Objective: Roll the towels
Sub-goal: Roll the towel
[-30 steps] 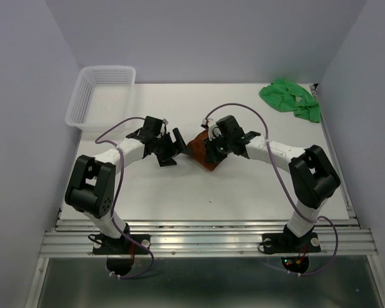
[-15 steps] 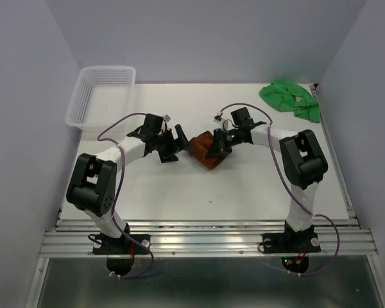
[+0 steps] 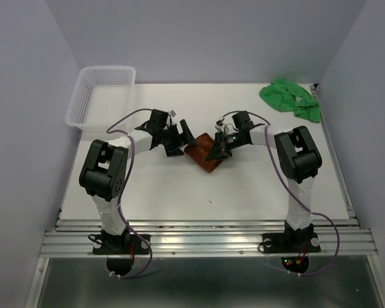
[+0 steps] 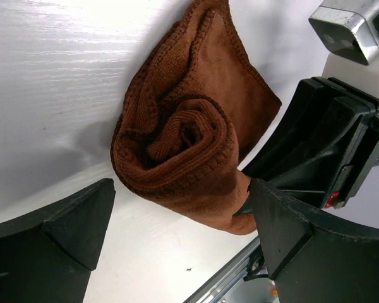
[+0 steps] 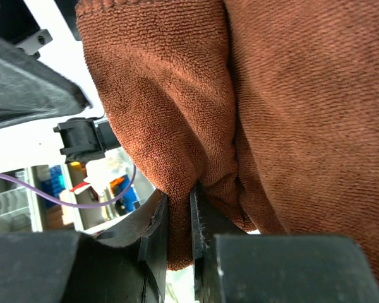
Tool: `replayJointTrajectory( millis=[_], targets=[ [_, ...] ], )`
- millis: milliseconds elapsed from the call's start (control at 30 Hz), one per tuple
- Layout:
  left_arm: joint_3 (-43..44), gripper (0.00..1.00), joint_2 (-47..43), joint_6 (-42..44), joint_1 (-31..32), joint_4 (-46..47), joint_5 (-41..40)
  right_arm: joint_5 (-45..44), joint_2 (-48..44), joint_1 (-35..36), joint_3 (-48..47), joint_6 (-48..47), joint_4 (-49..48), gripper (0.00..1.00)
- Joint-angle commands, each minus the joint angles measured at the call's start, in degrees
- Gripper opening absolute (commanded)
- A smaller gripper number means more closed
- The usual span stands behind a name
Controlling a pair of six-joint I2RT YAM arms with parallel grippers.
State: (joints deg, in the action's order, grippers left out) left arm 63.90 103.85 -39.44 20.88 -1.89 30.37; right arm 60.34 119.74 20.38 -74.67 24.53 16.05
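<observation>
Brown towel (image 3: 205,156) lay partly rolled; right gripper (image 3: 216,152) clamped its edge, left gripper (image 3: 181,140) spread wide at the roll. White basket (image 3: 79,106) sat far-left, well apart.

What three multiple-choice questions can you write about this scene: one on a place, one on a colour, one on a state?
1. Where on the table is the white basket?
A. far left corner
B. far right corner
C. middle

2. The towel in the middle of the table is:
A. green
B. brown
C. blue

3. The right fingers are:
A. wide open
B. shut on that towel
C. out of view

Answers:
1 A: the top view shows it there.
2 B: both wrist views show brown fabric.
3 B: the right wrist view shows fabric pinched between them.
</observation>
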Motion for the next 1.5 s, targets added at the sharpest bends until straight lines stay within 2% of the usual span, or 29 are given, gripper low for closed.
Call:
replayJointTrajectory(
  millis=[0,133,167,233,267,333,367,433,467,500,600,633,700,867,967,1167,1467],
  targets=[
    [2.72,0.97,1.44,0.77,0.3,1.45,1.62,0.93,1.72,-0.78,-1.97,1.74,0.12,0.01],
    [3.51,0.9,3.11,1.56,0.56,1.45,1.45,0.83,2.6,-1.83,-2.14,2.01,0.12,0.01],
    [3.86,0.84,3.46,1.73,0.65,1.45,1.1,0.84,3.21,-1.84,-2.23,2.18,0.12,0.01],
    [4.3,0.82,4.6,1.74,0.74,1.45,1.01,0.92,3.57,-1.84,-2.4,2.01,0.12,0.01],
    [4.57,0.76,5.13,1.65,0.91,1.45,0.66,0.92,3.83,-1.84,-2.41,2.1,0.2,0.01],
    [5.53,0.73,6.18,1.56,1.44,1.19,-0.22,0.84,3.92,-1.84,-2.32,1.83,0.29,0.04],
    [5.88,0.64,6.36,1.56,1.61,1.1,-1.01,0.4,3.92,-1.84,-2.32,1.57,0.29,0.05],
    [6.85,0.57,6.97,1.91,2.05,-0.12,-3.37,-1.44,3.13,-1.84,-2.23,0.78,0.38,0.08],
    [7.29,0.57,7.15,2.0,2.14,-0.91,-4.26,-1.97,2.69,-1.84,-2.32,0.34,0.56,0.12],
    [8.34,0.5,7.59,2.26,2.23,-2.23,-5.05,-2.5,1.64,-1.84,-2.32,-0.62,0.64,0.23],
    [10.1,0.43,8.2,2.53,2.49,-4.34,-7.6,-4.43,-0.47,-1.84,-2.41,-2.64,1.43,0.36],
    [10.71,0.42,8.73,2.79,2.58,-6.26,-8.39,-5.22,-2.3,-1.84,-2.75,-4.56,2.13,0.48],
    [11.86,0.42,9.08,3.23,2.93,-8.38,-9.36,-8.73,-4.59,-1.84,-2.85,-6.77,3.72,0.58],
    [14.06,0.41,9.09,4.46,3.81,-12.34,-11.64,-21.71,-15.82,-1.31,-0.39,-13.71,3.81,0.69],
    [14.67,0.41,9.09,4.64,3.99,-14.01,-11.74,-30.41,-21.72,2.2,1.89,-17.32,2.76,0.7],
    [15.99,0.4,8.65,5.51,4.52,-17.71,-13.06,-50.18,-27.28,15.2,5.85,-27.16,0.66,0.7],
    [15.47,0.4,7.68,5.52,4.69,-19.64,-12.53,-66.21,-26.41,27.77,10.25,-37.54,-7.61,0.71]
  ],
)
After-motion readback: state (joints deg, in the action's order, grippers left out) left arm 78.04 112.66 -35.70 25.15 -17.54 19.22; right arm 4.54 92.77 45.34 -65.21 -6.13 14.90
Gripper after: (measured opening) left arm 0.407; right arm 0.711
